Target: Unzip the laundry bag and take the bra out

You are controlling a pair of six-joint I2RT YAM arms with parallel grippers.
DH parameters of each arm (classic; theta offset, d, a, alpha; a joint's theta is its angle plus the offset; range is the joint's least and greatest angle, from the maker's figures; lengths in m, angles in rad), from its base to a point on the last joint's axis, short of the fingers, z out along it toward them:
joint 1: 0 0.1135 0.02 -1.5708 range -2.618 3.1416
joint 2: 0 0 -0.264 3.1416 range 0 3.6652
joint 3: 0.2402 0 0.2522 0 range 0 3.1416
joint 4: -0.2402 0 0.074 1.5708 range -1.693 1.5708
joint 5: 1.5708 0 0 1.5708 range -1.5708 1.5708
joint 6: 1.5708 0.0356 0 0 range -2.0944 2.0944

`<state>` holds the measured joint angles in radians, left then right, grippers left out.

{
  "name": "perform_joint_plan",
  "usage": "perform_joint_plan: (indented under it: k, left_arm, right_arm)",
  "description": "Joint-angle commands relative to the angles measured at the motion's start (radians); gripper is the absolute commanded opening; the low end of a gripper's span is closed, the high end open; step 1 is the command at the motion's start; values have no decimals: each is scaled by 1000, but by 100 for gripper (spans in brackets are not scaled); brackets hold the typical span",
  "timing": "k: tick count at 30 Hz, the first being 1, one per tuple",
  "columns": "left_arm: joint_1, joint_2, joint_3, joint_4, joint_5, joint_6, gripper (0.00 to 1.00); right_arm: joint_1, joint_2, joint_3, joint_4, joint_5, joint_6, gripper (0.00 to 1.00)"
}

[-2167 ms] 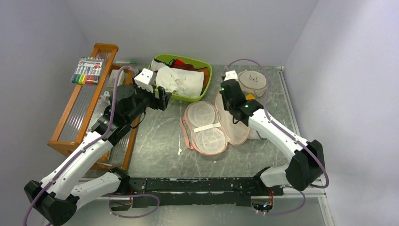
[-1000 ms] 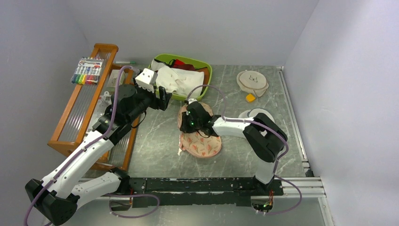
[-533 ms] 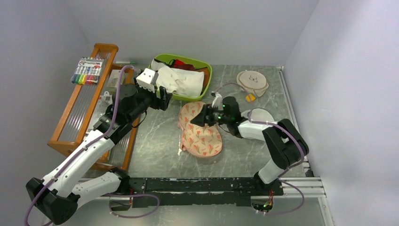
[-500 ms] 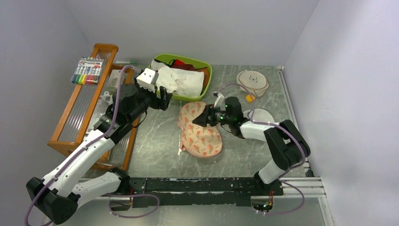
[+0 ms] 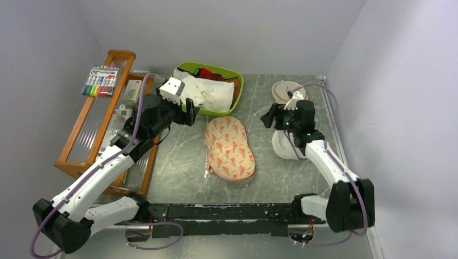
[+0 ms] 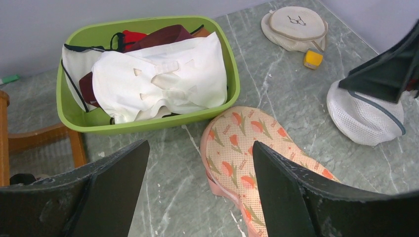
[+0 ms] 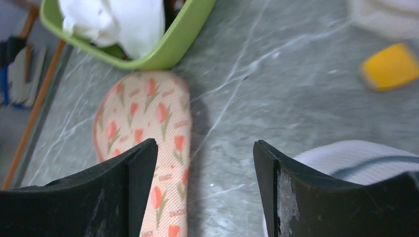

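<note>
**Item:** peanut-shaped padded laundry bag (image 5: 229, 148), cream-peach with red-orange tulip print and pink edging. It lies flat and folded shut, print up, at the middle of the grey marbled desk (image 5: 178, 162).

**White soft bra** (image 6: 163, 81): in the lime-green plastic tub (image 6: 233, 84) at the desk's back edge, on top of a maroon garment (image 6: 165, 35).

**Left gripper** (image 6: 200, 148): fingers wide apart and empty, raised near the tub's front left corner.

**Right gripper** (image 7: 203, 145): fingers spread, holding nothing (it hangs above the round white mesh bag (image 5: 282, 147), near the desk's right edge).
</note>
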<state>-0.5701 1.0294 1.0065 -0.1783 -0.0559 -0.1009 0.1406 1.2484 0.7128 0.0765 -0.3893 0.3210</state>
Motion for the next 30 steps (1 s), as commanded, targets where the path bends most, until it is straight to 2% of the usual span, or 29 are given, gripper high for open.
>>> perform_joint_plan:
  k: [1, 4, 7, 8, 11, 12, 13, 14, 23, 30]
  left_arm:
    - [9, -6, 39, -8, -5, 17, 88]
    - [13, -18, 45, -17, -35, 29, 89]
    - [16, -45, 57, -21, -70, 37, 90]
    - [17, -55, 66, -22, -85, 38, 90]
    - [17, -91, 111, -33, -109, 31, 92]
    - [16, -103, 133, -43, -108, 32, 94]
    - [17, -115, 161, -53, -101, 33, 100]
    - [16, -128, 186, -68, -96, 37, 100]
    - [16, -280, 309, -67, -94, 26, 99]
    - [16, -352, 344, -33, -86, -35, 99]
  right_arm:
    - [-4, -146, 95, -238, 357, -31, 72]
    - [-4, -247, 166, -328, 460, -48, 78]
    - [15, -327, 248, -401, 565, -6, 98]
    - [23, -345, 273, -416, 576, 7, 100]
    - [50, -383, 359, -455, 630, 55, 100]
    - [55, -394, 379, -464, 659, 75, 100]
    - [55, -412, 390, -469, 696, 106, 100]
    - [55, -432, 399, -468, 712, 126, 100]
    - [55, -766, 354, -312, 660, -42, 100]
    - [55, -856, 388, -332, 685, -107, 100]
